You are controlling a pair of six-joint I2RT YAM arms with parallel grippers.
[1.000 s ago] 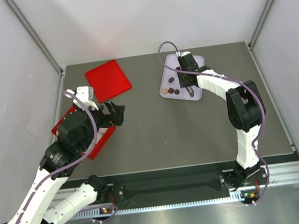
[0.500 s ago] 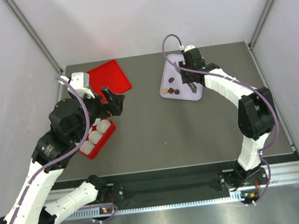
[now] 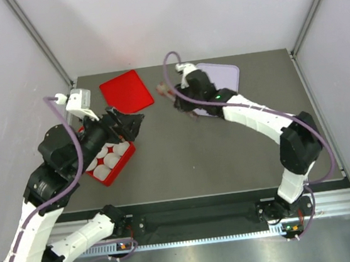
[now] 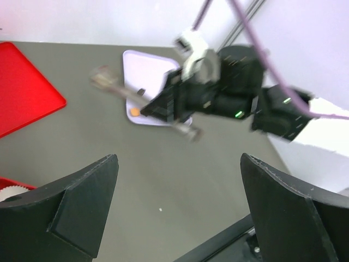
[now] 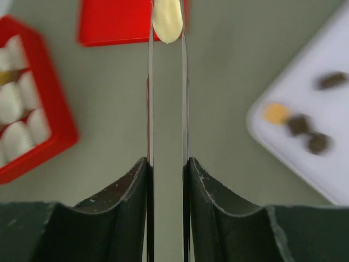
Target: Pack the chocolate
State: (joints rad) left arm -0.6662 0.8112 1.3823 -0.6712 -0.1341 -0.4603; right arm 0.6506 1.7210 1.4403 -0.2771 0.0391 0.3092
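Note:
My right gripper (image 5: 167, 164) is shut on a pair of metal tongs (image 5: 166, 82). The tongs' tips pinch a pale tan chocolate (image 5: 167, 21) above the table, near the red lid (image 5: 117, 24). More chocolate lies on the lilac tray (image 5: 305, 169): one tan piece (image 5: 276, 113) and three dark ones (image 5: 299, 124). In the top view the right gripper (image 3: 187, 101) hangs between tray (image 3: 225, 74) and lid (image 3: 126, 92), blurred. My left gripper (image 3: 130, 123) stands open and empty beside the red box (image 3: 112, 166), whose white paper cups (image 3: 102, 161) show.
The red box (image 5: 54, 136) of paper cups is at the left of the right wrist view. The left wrist view looks past its open fingers (image 4: 87, 202) at the right arm (image 4: 229, 87) over the tray (image 4: 144, 71). Grey walls enclose the table.
The right arm has swung left off the tray, carrying the tongs and the pale piece towards the lid and box. The left arm has risen a little.

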